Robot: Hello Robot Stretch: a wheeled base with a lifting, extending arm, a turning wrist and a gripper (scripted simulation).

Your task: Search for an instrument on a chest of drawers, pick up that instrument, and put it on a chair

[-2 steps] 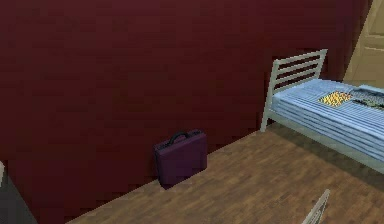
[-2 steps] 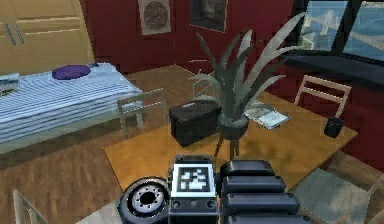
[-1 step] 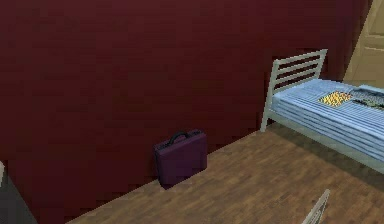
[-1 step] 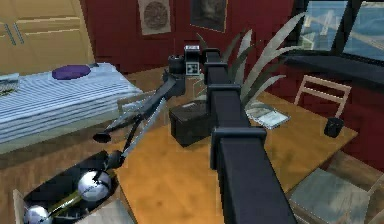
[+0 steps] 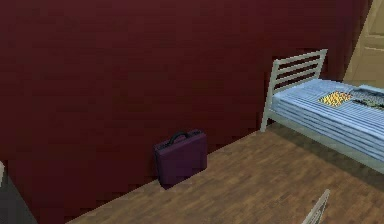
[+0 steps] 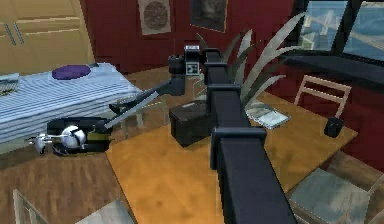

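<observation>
Reach explains the layout: the arm (image 6: 235,150) stretches across the counter (image 6: 150,175), which puts the tool (image 6: 118,110) beside the bed (image 6: 60,95). A dark object with a round white face (image 6: 70,135), possibly the instrument, shows at the tool's far end; whether the tool grips it cannot be told. A chair (image 6: 322,95) stands behind the counter, probably the drop point.
</observation>
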